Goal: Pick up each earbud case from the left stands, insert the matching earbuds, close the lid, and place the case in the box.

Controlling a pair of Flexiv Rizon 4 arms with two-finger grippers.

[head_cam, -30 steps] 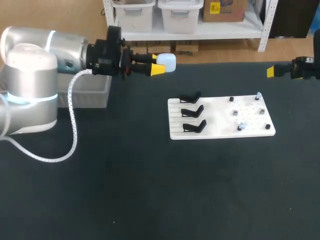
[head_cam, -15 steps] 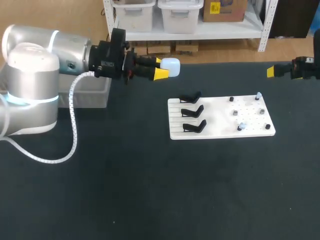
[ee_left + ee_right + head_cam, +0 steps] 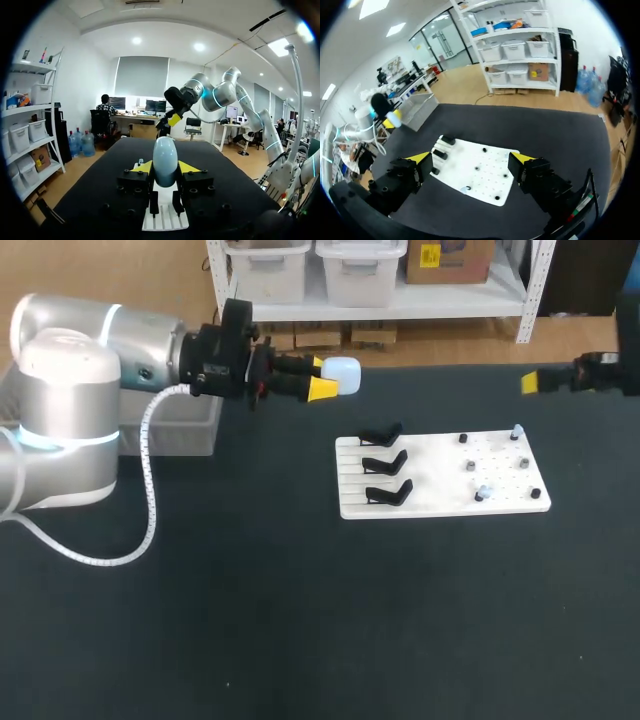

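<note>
The jaws of the left arm clamp the earbud case lengthwise, off the far-left corner of the stand board. Those of the right arm gape empty off its far-right corner.

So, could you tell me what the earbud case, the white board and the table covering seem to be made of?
The earbud case, held in the left gripper, looks like smooth pale plastic with a soft sheen. The white board seems rigid matte plastic or painted sheet, with a flat drilled face. The table covering is probably dark fabric or foam mat: dull, without reflections.
</note>
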